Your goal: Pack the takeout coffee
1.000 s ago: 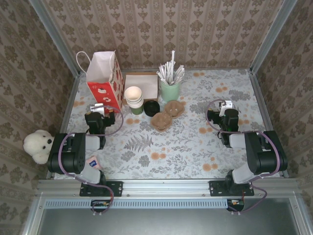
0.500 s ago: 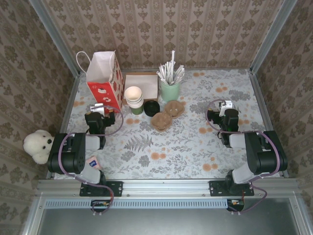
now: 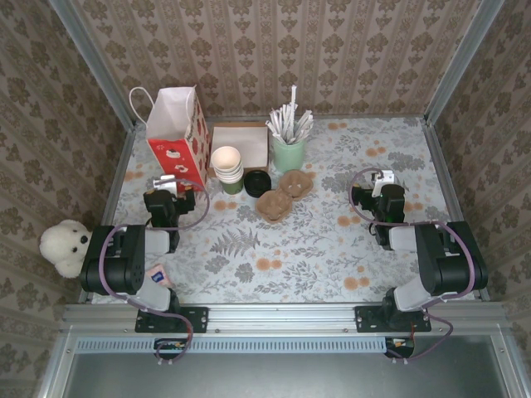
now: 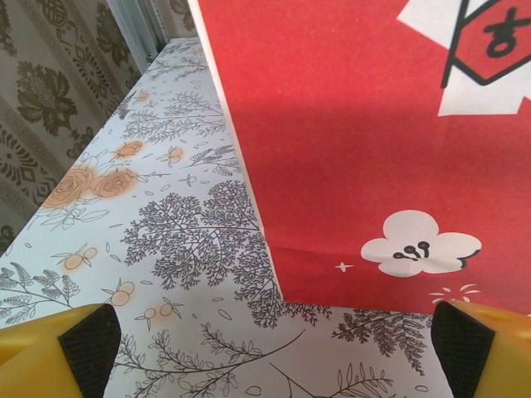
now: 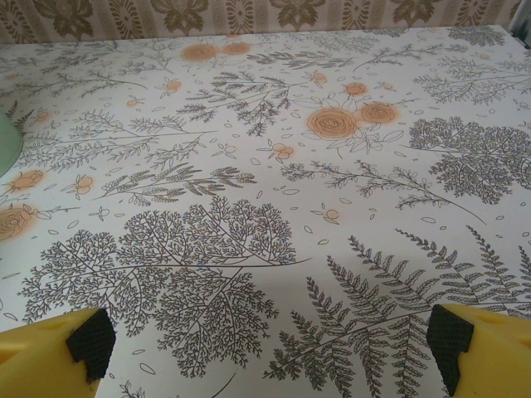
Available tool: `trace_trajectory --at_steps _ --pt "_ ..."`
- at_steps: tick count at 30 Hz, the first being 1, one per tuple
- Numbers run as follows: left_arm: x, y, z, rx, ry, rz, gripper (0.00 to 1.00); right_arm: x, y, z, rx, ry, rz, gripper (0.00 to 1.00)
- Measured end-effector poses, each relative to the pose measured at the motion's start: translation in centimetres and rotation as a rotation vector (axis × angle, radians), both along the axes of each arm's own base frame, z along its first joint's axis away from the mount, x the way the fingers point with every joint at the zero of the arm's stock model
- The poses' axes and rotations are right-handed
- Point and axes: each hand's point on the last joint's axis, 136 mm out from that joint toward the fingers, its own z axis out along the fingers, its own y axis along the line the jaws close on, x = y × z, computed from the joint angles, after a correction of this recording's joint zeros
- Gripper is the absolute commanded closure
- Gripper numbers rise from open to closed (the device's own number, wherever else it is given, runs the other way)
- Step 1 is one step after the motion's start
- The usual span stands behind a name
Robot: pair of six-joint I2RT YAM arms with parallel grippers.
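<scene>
A stack of black cup lids lies on the floral worktop (image 3: 332,249), a little left of centre and toward the far side. Just to its left is a stack of lidless white and green cups (image 3: 226,170). Close on its right lies a brown pulp cup carrier (image 3: 282,195). Farther back stand a pale mint cup full of white wrapped straws (image 3: 289,148) and a flat white box (image 3: 241,143). A red paper bag (image 3: 177,137) with white blossom prints stands open at the far left. The left pincer (image 4: 270,355) sits low on the near left, pointed at the bag's red side from close by. Its yellow fingers (image 4: 83,348) with black pads are spread wide apart and have hold of nothing. The right pincer (image 5: 270,348) is on the right of the worktop, well apart from the lids, its jaws likewise spread wide over bare patterned surface, gripping nothing. A white teddy bear (image 3: 65,247) sits outside the worktop's left edge, near the left arm's base.
</scene>
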Motion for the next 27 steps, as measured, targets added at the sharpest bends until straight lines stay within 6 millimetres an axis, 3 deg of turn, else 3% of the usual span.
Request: trace_trajectory --at_steps 3,7,15,22,27 --pt "-0.1 0.1 0.5 0.002 -0.006 0.004 0.0 0.1 0.0 0.0 0.001 0.009 0.001 0.0" --pt "-0.6 0.1 2.7 0.005 -0.037 0.012 0.0 0.7 0.3 1.1 0.003 0.015 0.018 0.0" --pt "-1.9 -0.3 7.3 -0.033 -0.077 0.085 0.0 -0.3 0.9 6.8 0.033 -0.061 0.032 0.0" --pt "-4.8 -3.9 11.2 -0.187 -0.065 0.134 0.0 -1.1 0.7 15.6 0.246 -0.125 -0.06 0.0" --pt "-7.1 -5.5 12.1 -0.348 0.006 0.141 0.0 -3.1 0.7 16.0 0.417 -0.108 -0.128 0.0"
